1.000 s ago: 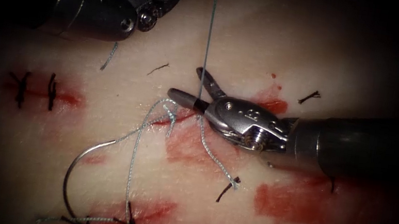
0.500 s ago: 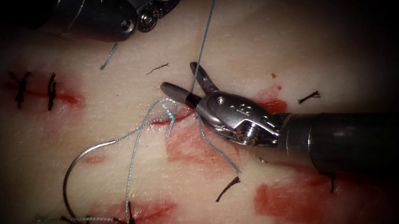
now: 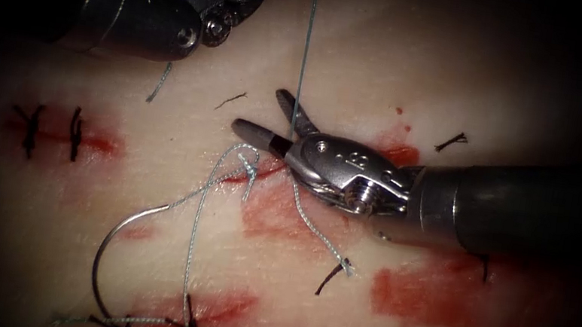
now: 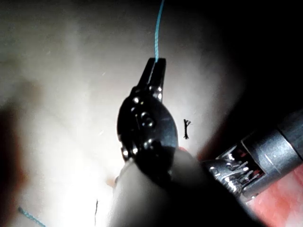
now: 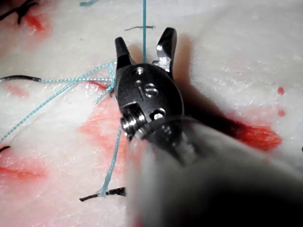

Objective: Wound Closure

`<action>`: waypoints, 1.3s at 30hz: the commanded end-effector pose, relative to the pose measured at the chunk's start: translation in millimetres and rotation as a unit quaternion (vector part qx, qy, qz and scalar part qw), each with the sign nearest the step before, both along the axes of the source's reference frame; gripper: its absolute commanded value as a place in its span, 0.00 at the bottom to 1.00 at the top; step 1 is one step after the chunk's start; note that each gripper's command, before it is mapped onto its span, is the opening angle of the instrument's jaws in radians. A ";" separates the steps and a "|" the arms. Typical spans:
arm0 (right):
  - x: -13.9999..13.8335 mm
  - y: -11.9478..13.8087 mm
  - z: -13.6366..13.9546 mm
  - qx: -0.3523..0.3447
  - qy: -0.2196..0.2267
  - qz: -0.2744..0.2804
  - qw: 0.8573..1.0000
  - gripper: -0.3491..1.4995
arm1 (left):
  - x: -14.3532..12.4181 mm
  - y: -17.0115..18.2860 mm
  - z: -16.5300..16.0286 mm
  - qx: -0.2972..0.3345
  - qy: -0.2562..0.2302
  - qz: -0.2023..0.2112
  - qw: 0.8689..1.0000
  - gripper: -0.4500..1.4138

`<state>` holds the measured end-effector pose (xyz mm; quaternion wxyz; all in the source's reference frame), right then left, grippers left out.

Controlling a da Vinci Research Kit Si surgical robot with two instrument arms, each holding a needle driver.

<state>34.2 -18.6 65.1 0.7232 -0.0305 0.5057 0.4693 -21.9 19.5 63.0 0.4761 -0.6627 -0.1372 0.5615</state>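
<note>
Endoscope view, item by item. Right end effector (image 3: 278, 120): enters from the right, jaws spread wide in a V, gripping nothing; a taut strand of thread (image 3: 306, 44) runs straight up between the two jaws, so the open tool sits astride the strand rather than holding it. Left end effector (image 4: 156, 71): in the left wrist view its jaws are pressed together on the blue thread, which rises from the tip; judged to be the hold that keeps the strand tight. Curved needle (image 3: 115, 238): lies free on the tissue (image 3: 368, 45), left of and below the cut (image 3: 259, 170), held by neither tool and not driven in; its thread leads up to a knot at the cut. Free tail of thread: trails from under the right tool down to the right, ending beside a dark cut end of thread (image 3: 330, 275). Red fluid (image 3: 424, 296): patches around the cut and to its right. Earlier stitches (image 3: 52, 130): dark, far left.
</note>
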 end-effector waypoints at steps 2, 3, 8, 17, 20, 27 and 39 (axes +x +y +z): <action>0.9 -0.2 0.4 -0.001 0.000 0.000 1.000 0.87 | -0.5 0.0 0.5 -0.001 -0.001 0.000 1.000 0.00; 0.9 -0.2 0.5 -0.001 0.000 0.001 1.000 0.87 | -0.5 0.0 0.5 -0.001 -0.001 0.000 1.000 0.00; 1.1 0.0 0.6 -0.001 -0.001 0.002 1.000 0.87 | -0.6 0.0 0.5 -0.001 -0.001 0.000 1.000 0.00; 1.3 0.1 0.5 -0.001 -0.001 0.003 1.000 0.86 | -0.7 -0.1 0.5 -0.001 -0.002 0.001 1.000 0.00; 1.4 0.1 0.6 -0.001 -0.001 0.004 1.000 0.85 | -0.7 -0.1 0.4 0.002 -0.003 0.001 1.000 0.00; 1.2 0.2 0.6 0.040 0.044 -0.001 0.998 0.00 | -0.8 -0.2 0.4 0.007 -0.006 0.000 1.000 0.00; 0.2 0.3 0.6 0.057 0.060 -0.001 0.997 0.00 | -0.4 0.0 0.2 0.008 -0.009 0.004 1.000 0.00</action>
